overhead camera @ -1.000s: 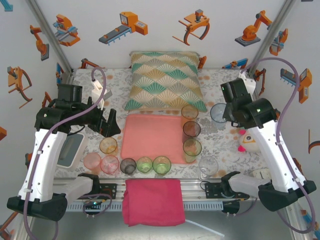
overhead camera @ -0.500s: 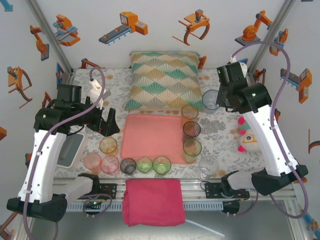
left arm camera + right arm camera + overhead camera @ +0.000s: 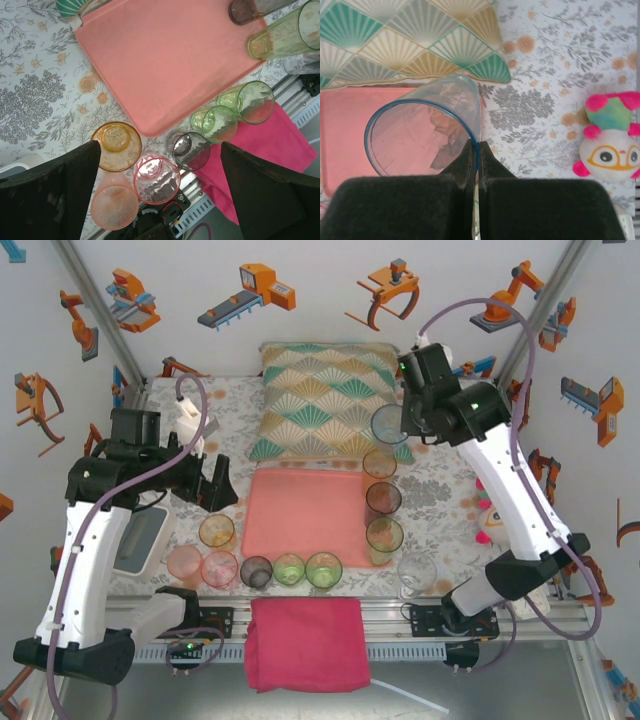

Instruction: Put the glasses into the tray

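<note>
Blue-rimmed see-through tumbler (image 3: 415,135) in right gripper (image 3: 475,150)

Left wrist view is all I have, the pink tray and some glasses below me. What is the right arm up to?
Observer: The right gripper is shut on the rim of a blue-rimmed clear glass, held in the air.
Operator: Where over the table?
Observer: By the right wrist view, over the far right corner of the tray, beside the fan-patterned cushion.
Operator: Anything loose near it?
Observer: A small plush toy with big eyes lies on the tablecloth to the right, apart from the glass.
</note>
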